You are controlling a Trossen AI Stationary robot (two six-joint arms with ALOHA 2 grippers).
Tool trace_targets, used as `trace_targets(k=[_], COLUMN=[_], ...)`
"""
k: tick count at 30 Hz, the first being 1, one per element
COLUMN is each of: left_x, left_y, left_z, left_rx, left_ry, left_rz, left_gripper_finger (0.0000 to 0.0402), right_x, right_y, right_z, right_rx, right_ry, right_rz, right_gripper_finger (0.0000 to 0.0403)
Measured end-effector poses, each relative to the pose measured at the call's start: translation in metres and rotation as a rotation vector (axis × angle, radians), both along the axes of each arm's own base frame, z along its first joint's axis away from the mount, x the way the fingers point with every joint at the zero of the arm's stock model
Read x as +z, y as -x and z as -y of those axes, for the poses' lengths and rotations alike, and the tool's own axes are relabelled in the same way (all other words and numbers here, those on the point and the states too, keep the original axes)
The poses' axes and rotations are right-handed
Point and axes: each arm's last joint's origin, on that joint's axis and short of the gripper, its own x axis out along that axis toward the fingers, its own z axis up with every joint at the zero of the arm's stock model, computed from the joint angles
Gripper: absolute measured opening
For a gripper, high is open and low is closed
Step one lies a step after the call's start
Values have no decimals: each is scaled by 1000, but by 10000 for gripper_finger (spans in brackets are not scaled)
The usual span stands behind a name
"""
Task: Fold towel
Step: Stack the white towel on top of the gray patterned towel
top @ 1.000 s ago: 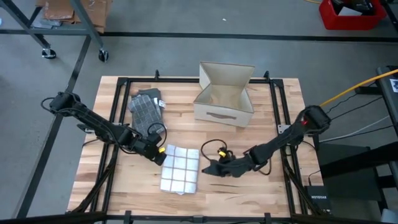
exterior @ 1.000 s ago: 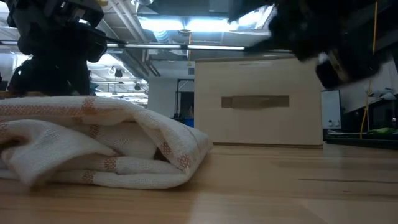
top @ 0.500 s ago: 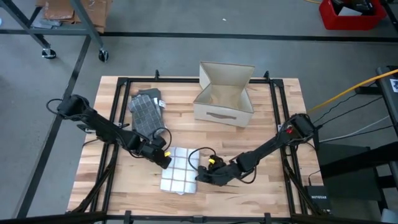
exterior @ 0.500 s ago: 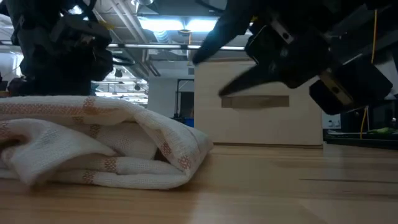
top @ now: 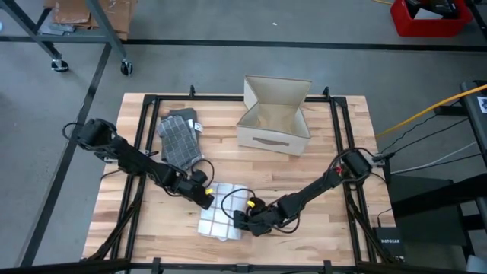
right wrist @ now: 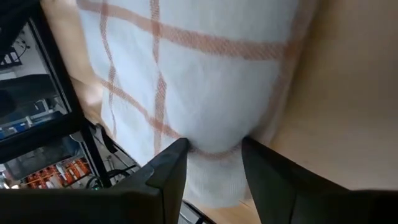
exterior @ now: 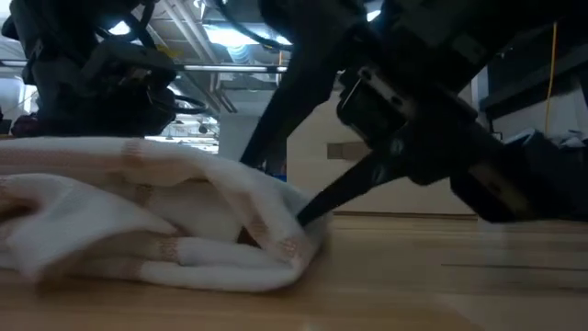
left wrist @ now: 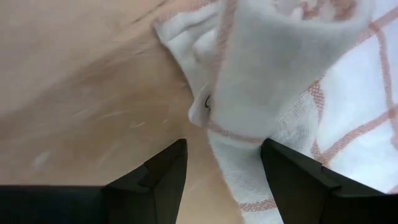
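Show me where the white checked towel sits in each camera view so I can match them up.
High view: white checked towel at the table's near middle, between both hands.
Low view: towel fills the left half, bunched on the wood.
Left wrist view: towel spreads ahead of the open left hand.
Right wrist view: towel edge lies between the right hand's fingers.
Shared landmark: the cardboard box, in the high and low views only.

In the low view, the white checked towel (exterior: 156, 221) runs off the nine o'clock edge; dark arms hide most of the cardboard box (exterior: 342, 152). Both wrist views crop the towel's outline.
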Motion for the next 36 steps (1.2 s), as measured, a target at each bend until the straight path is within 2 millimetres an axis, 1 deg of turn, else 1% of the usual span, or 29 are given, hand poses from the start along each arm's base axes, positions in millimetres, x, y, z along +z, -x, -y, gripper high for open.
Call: trace_targets(k=[6,12,16,19,25,30,33,36], left_x=[-10,-14,-13,-13,-14,-14,-14,-14], left_y=[-6,-9,-9,-9,-9,-9,-9,-9], left_z=[3,5,6,5,5,5,5,5], left_rx=[-7,-55,-78,-72,-82,-82,-80,-84], left_ry=[12,-2,-4,4,-2,-1,1,-1], left_rz=[1,4,12,9,9,7,6,6], left_gripper_finger=[198,198,198,198,198,198,198,198], right_x=[-11,-12,-11,-8,5,5,5,2], right_y=[-10,-13,-15,-17,-26,-23,-19,-10], right_z=[-1,7,8,7,3,-1,-9,-21], right_rx=[13,-7,2,15,37,15,1,-17], right_ry=[-20,-10,-61,-88,-84,-107,-146,-183], right_rz=[-21,-36,-41,-5,167,160,145,102], right_gripper_finger=[159,159,159,159,159,159,159,159])
